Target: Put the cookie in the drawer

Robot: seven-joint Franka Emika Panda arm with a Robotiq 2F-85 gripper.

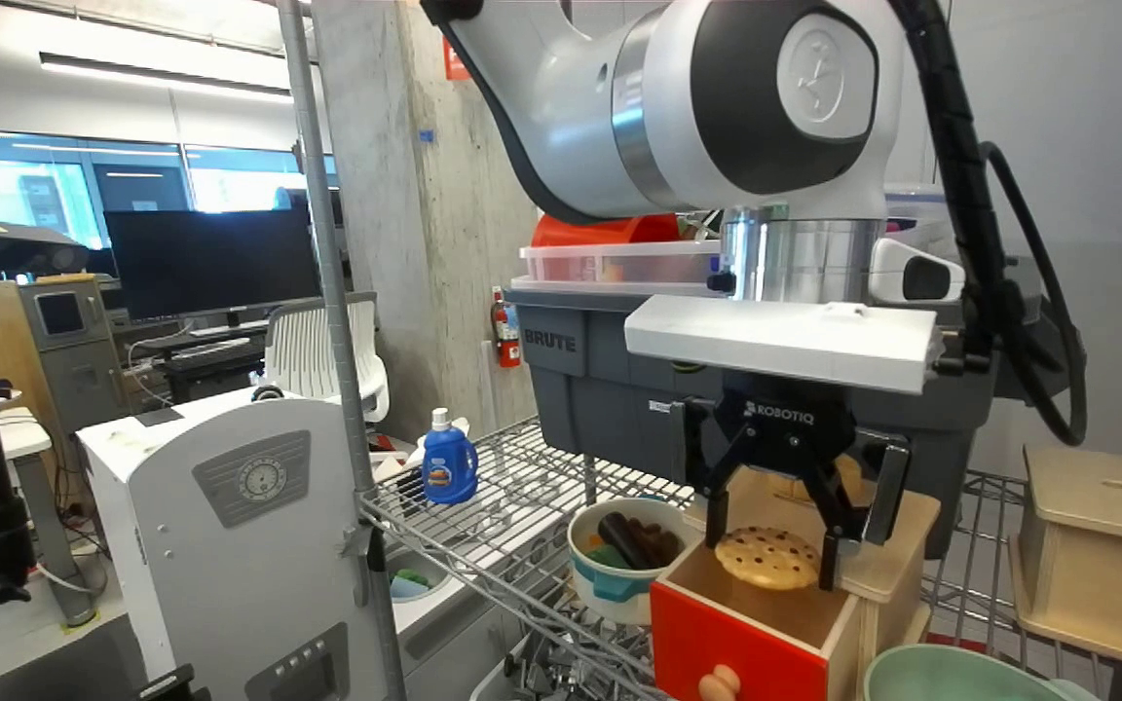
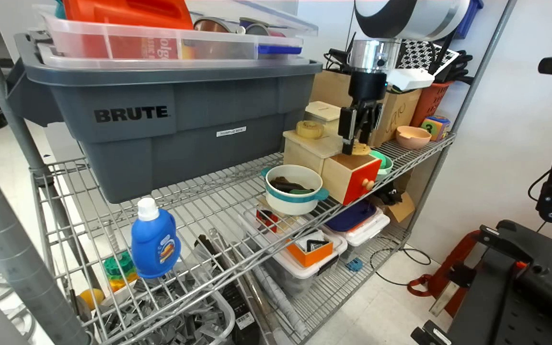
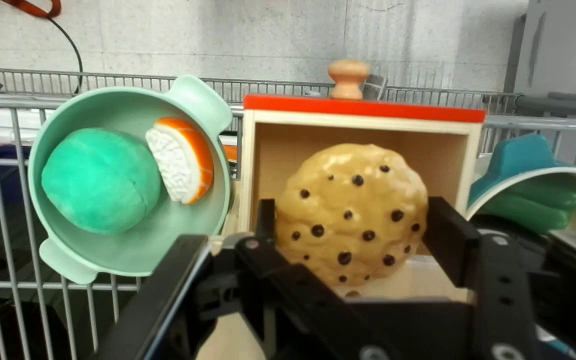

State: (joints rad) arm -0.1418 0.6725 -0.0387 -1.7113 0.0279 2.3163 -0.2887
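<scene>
The cookie [image 3: 350, 210] is a tan disc with dark chip spots, held between the two fingers of my gripper [image 3: 353, 220] in the wrist view. In both exterior views, the cookie [image 1: 767, 558] [image 2: 361, 150] hangs at the fingertips of my gripper [image 1: 772, 547] [image 2: 356, 143]. My gripper is shut on its edges. The drawer [image 1: 738, 643] is pulled out of its pale wooden box [image 2: 302, 151], and its orange-red front with a round knob [image 2: 367, 184] also shows in the wrist view [image 3: 368, 106]. The cookie is over the drawer's opening. The visible part of the drawer's inside is bare.
A light green bowl [image 3: 130, 260] with a green ball and an orange-white piece stands beside the drawer. A white-and-teal pot [image 2: 290, 205] stands on its other side. A yellow ring [image 2: 309, 129] lies on the box. A grey tote [image 2: 189, 110] stands behind on the wire shelf.
</scene>
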